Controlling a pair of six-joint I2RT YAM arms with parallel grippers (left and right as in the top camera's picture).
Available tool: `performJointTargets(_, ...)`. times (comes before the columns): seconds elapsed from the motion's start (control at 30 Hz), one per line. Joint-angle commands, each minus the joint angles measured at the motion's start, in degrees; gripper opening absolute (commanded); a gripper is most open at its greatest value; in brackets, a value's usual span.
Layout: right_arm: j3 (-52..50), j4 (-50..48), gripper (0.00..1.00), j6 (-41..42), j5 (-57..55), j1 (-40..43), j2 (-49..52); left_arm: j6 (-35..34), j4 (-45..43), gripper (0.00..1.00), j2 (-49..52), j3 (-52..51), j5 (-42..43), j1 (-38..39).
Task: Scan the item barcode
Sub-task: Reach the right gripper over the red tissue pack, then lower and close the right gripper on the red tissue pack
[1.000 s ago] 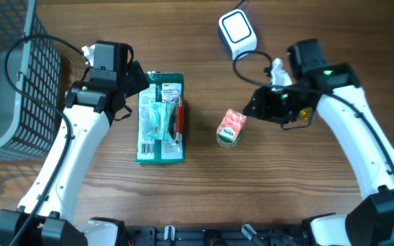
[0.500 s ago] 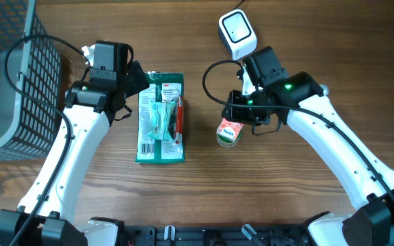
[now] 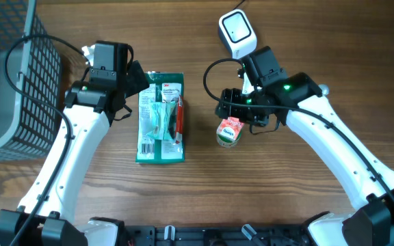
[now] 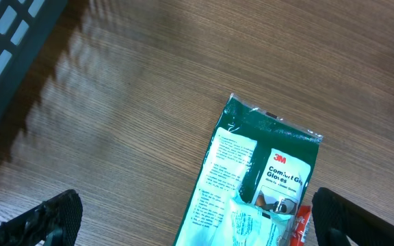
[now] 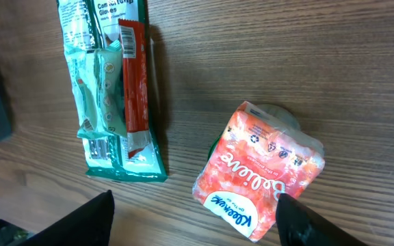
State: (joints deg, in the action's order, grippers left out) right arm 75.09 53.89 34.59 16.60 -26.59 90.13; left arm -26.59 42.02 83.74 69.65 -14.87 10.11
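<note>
Poised with right tool [image 5: 198,219] spread over pink plastic-wrapped tissue pack [image 5: 258,171], presumably for lifting to scan; with left tool [image 4: 204,219] spread, idle.

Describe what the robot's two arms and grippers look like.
The left arm and right arm have smooth white shells with black joints. Thin black cables loop beside each. The left gripper and right gripper are black; a green light glows near the right wrist.

Orange Kleenex pack [image 5: 258,167] on round tub on wooden table [image 5: 286,55], green glove package [image 5: 108,89] beside it, right gripper [image 5: 197,217] fingers spread wide
</note>
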Motion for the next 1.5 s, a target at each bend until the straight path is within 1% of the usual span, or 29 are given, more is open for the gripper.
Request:
performJointTargets(0.0,-0.6,-0.3,0.72,0.0,-0.7,-0.3,0.4,0.9,-0.2,1.00,0.3,-0.2,0.1,-0.3)
performJointTargets(0.03,-0.6,-0.3,0.72,0.0,-0.7,-0.3,0.4,0.9,-0.2,1.00,0.3,-0.2,0.1,-0.3)
performJointTargets(0.07,-0.6,-0.5,0.78,0.0,-0.7,-0.3,0.4,0.9,-0.2,1.00,0.3,-0.2,0.1,-0.3)
performJointTargets(0.13,-0.6,-0.5,0.80,-0.1,-0.7,-0.3,0.4,0.9,-0.2,1.00,0.3,-0.2,0.1,-0.3)
performJointTargets(0.17,-0.6,-0.5,0.87,-0.1,-0.7,-0.3,0.4,0.9,-0.2,1.00,0.3,-0.2,0.1,-0.3)
performJointTargets(0.2,-0.6,-0.5,0.91,0.0,-0.7,-0.3,0.4,0.9,-0.2,1.00,0.3,-0.2,0.1,-0.3)
performJointTargets(0.23,-0.6,-0.5,0.92,-0.1,-0.7,-0.3,0.4,0.9,-0.2,1.00,0.3,-0.2,0.1,-0.3)
performJointTargets(0.33,-0.6,-0.5,0.83,0.0,-0.7,-0.3,0.4,0.9,-0.2,1.00,0.3,-0.2,0.1,-0.3)
performJointTargets(0.37,-0.6,-0.5,0.79,0.0,-0.7,-0.3,0.4,0.9,-0.2,1.00,0.3,-0.2,0.1,-0.3)
performJointTargets(0.4,-0.6,-0.5,0.73,0.0,-0.7,-0.3,0.4,0.9,-0.2,1.00,0.3,-0.2,0.1,-0.3)
performJointTargets(0.5,-0.6,-0.5,0.62,0.0,-0.7,-0.3,0.4,0.9,-0.2,1.00,0.3,-0.2,0.1,-0.3)
performJointTargets(0.57,-0.6,-0.6,0.57,0.0,-0.7,-0.3,0.4,0.9,-0.2,1.00,0.3,-0.2,0.1,-0.3)
performJointTargets(0.67,-0.6,-0.5,0.54,0.0,-0.7,-0.3,0.4,0.9,-0.2,1.00,0.3,-0.2,0.1,-0.3)
performJointTargets(1.47,-0.6,-0.3,0.53,0.1,-0.7,-0.3,0.4,0.9,-0.2,1.00,0.3,-0.2,0.1,-0.3)
